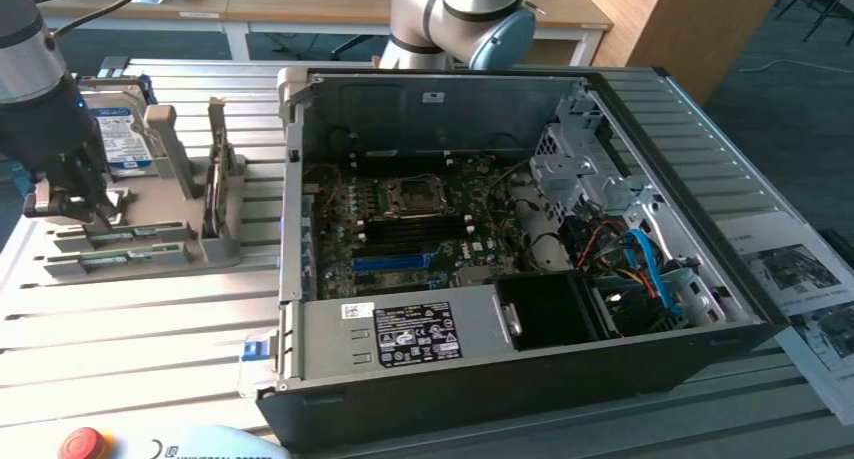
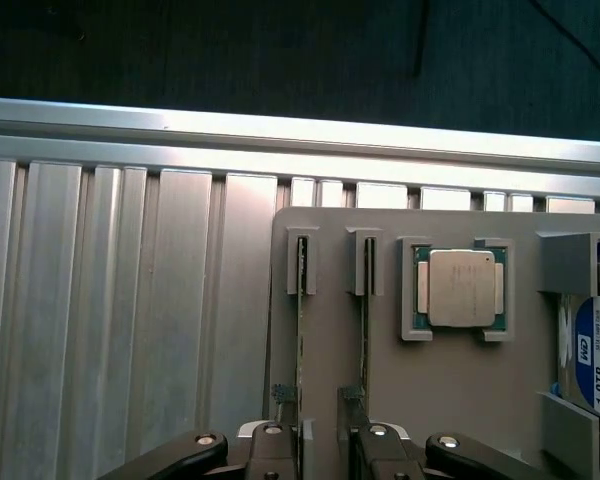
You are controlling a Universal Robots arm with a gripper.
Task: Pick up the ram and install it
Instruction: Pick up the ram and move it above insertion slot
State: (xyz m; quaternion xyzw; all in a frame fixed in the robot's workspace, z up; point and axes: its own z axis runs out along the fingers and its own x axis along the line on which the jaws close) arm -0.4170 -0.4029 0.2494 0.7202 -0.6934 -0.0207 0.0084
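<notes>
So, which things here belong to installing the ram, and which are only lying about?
For the job: ram sticks in the grey holder, open gripper, motherboard in the computer case.
Lying about: processor chip, hard drive, printed sheets, red button.

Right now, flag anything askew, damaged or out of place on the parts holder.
Nothing stands out: the ram and the second stick sit straight in slots of the grey holder; the processor chip lies square in its recess.

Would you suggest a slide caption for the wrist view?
Open gripper over two ram sticks in a gray holder, processor chip alongside.
</notes>
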